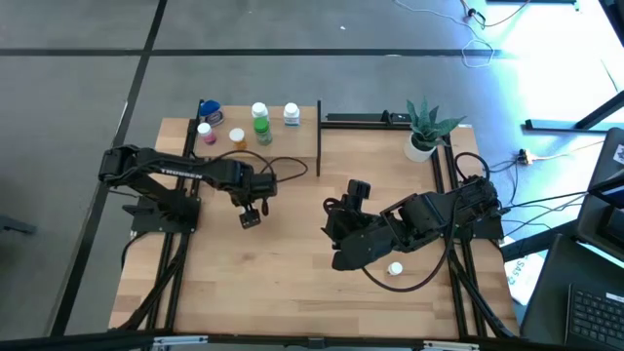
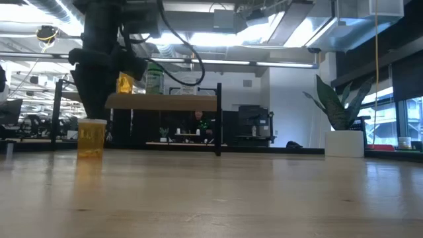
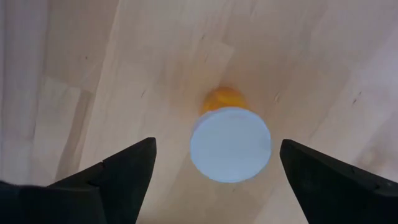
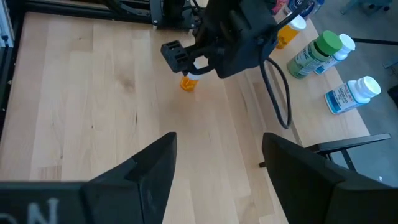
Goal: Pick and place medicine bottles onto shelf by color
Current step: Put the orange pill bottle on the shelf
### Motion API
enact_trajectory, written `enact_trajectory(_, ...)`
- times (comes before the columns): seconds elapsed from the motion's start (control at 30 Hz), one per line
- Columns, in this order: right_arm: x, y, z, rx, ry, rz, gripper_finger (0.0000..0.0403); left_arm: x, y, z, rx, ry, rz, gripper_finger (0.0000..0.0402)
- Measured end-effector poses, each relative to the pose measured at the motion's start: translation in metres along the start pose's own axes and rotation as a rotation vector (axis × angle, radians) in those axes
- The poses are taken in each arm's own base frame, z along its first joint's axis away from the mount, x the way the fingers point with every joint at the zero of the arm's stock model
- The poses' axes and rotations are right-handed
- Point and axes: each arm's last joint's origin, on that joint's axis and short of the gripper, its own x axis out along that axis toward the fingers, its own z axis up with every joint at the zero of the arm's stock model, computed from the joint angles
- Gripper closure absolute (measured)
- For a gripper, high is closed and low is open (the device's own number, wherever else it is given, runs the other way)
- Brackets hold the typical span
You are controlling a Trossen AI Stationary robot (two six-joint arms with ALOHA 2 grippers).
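Shelf [image 1: 255, 146] sits at the far left part of the table [image 1: 292, 263], a raised light-wood platform on thin black posts. On it, left to right in the high view: a blue bottle [image 1: 210, 110] lying at the far corner, a pink bottle [image 1: 205, 132], an orange bottle on the shelf [image 1: 237, 137], a green bottle [image 1: 260, 122] with a white one just behind it, and a white bottle [image 1: 292, 115] near the right edge. Contents of the bottles cannot be made out.

Left gripper [image 1: 251, 212] hangs over the table just in front of the shelf, pointing straight down. Its fingers [image 3: 124, 174] are spread wide apart, one on each side of an upright orange bottle [image 3: 230, 142] with a white cap; neither finger touches it. In the low view this bottle [image 2: 91, 137] stands on the tabletop below the shelf's left end.

Right gripper [image 1: 357, 193] is near the table's middle, aimed toward the left arm, fingers [image 4: 149, 168] parted with nothing between them. A white-capped bottle [image 1: 395, 268] lies on the table beside the right arm, toward the near edge. A potted plant [image 1: 425, 129] stands at the far right corner.
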Motion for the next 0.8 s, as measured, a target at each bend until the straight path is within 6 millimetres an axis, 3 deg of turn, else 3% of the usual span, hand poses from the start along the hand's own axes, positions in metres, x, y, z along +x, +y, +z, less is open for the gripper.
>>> enact_trajectory(0.4,0.000,0.000,0.000,0.000,0.000,0.000,0.0163,0.017,0.006,-0.003,0.020,-0.026,-0.004,0.0063)
enact_trajectory(0.8,0.000,0.000,0.000,0.000,0.000,0.000,0.0163,0.017,0.008,-0.003,-0.014,-0.028,0.017,0.0063)
